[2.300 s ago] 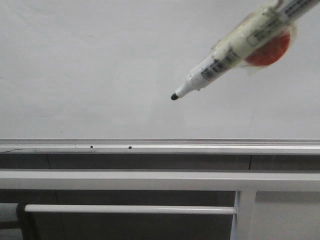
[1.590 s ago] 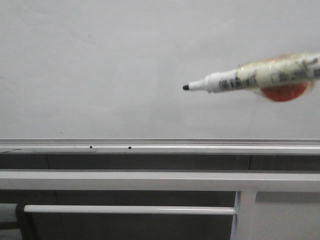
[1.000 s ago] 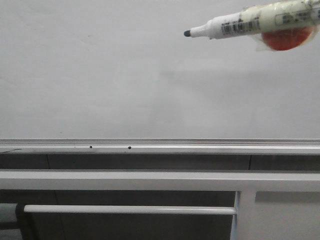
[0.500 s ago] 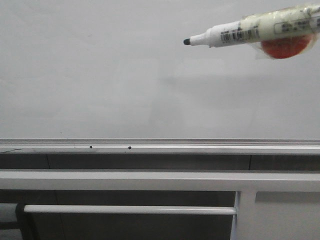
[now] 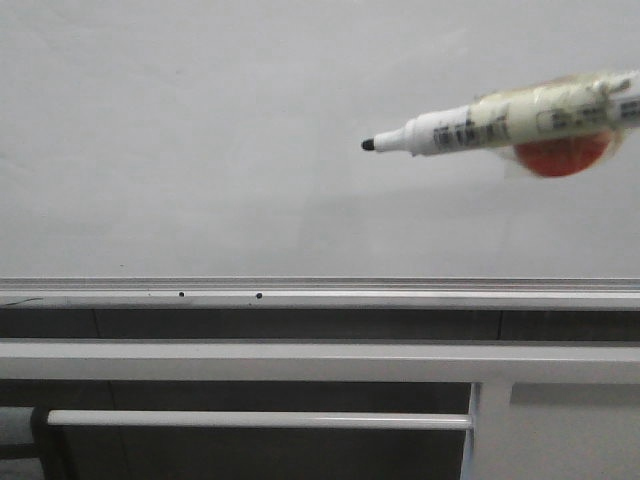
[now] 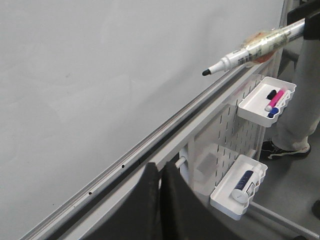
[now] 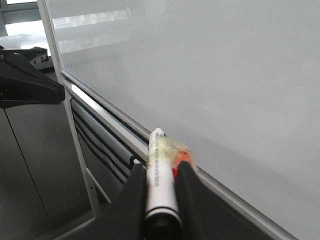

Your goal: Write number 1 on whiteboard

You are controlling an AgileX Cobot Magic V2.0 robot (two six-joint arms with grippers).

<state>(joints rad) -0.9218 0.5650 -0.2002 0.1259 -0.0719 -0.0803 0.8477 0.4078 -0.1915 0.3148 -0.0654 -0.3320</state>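
Note:
The whiteboard [image 5: 200, 150] fills the upper front view, white and glossy, above its silver bottom rail [image 5: 320, 293] with two small dark holes. The number 1 is out of view; the board's surface looks blank. A white marker pen [image 5: 500, 122] with yellowish tape and an orange patch [image 5: 560, 157] lies nearly level in front of the board, its black tip [image 5: 368, 145] pointing left. My right gripper [image 7: 160, 168] is shut on the marker pen [image 7: 161, 187]. My left gripper [image 6: 160, 167] hangs below the rail [image 6: 150, 145], shut with nothing in it.
Grey frame bars [image 5: 300, 360] run below the rail. A pegboard [image 6: 225, 135] carries two white trays: one with markers [image 6: 267, 100], one with a bottle [image 6: 239, 186]. A person's leg and shoe [image 6: 295, 120] stand beside it. The left arm [image 7: 25, 82] shows in the right wrist view.
The marker went from tilted down to nearly level, rose towards the top of the board, and in the last half second came back down; its tip stayed at about the same sideways spot.

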